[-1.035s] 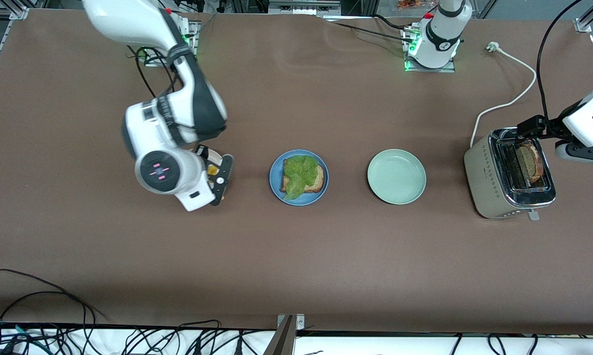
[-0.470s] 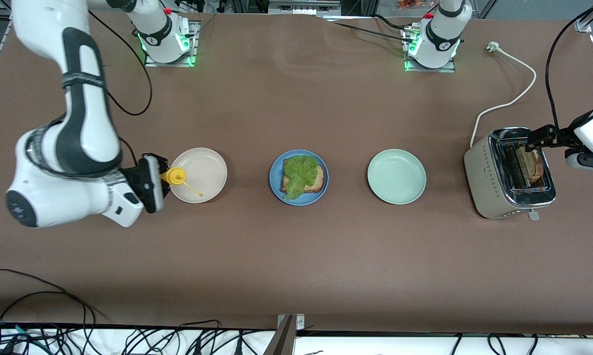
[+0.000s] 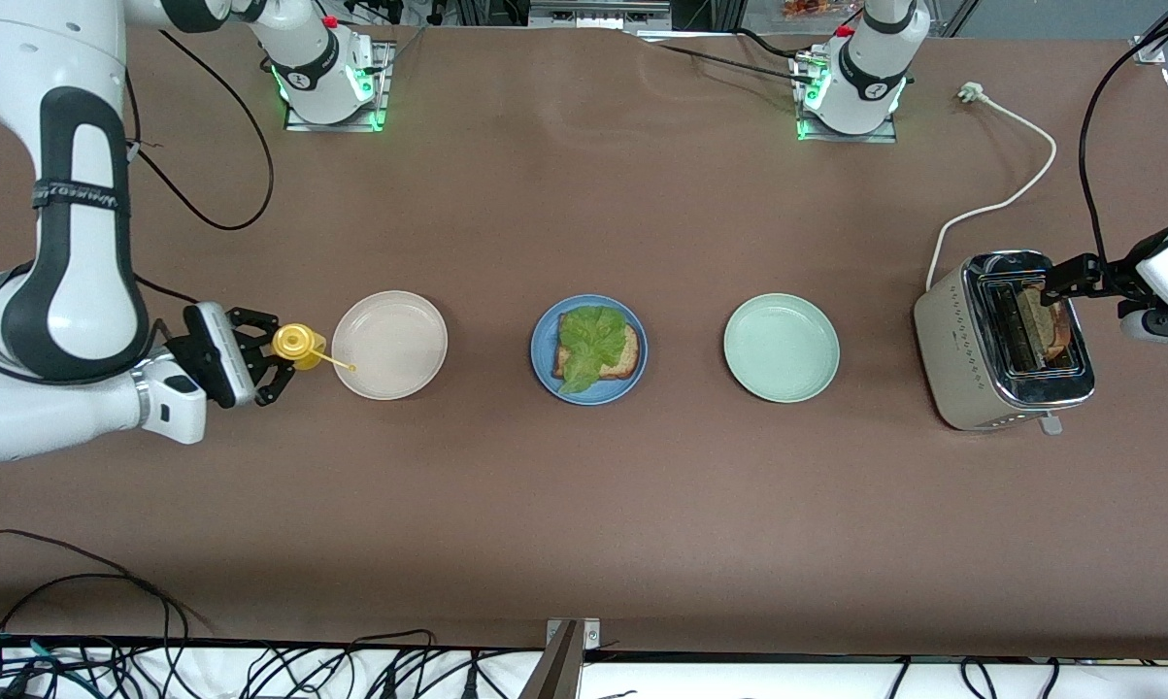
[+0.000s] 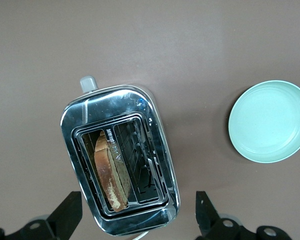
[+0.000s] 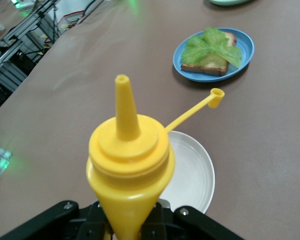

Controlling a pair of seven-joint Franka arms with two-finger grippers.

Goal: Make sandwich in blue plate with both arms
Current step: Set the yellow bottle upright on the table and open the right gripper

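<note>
The blue plate (image 3: 607, 391) sits mid-table with one toast slice (image 3: 626, 351) and a lettuce leaf (image 3: 588, 345) on top; it also shows in the right wrist view (image 5: 247, 47). A second toast slice (image 3: 1048, 320) stands in a toaster slot (image 4: 110, 172). My left gripper (image 3: 1064, 282) hangs open over the toaster (image 3: 982, 340), its fingers (image 4: 65, 215) wide either side of the toaster (image 4: 155, 150). My right gripper (image 3: 278, 357) is shut on a yellow squeeze bottle (image 3: 297, 345), held tilted beside the beige plate (image 3: 394, 335). The bottle's (image 5: 127, 160) cap (image 5: 217, 95) dangles open.
A pale green plate (image 3: 781, 348) lies between the blue plate and the toaster, and shows in the left wrist view (image 4: 270, 121). The toaster's white cord (image 3: 1006, 199) runs toward the left arm's base. Cables hang along the table's front edge.
My right arm has swung toward its end of the table, carrying the yellow bottle off the beige plate to beside it. My left gripper has shifted slightly over the toaster.
</note>
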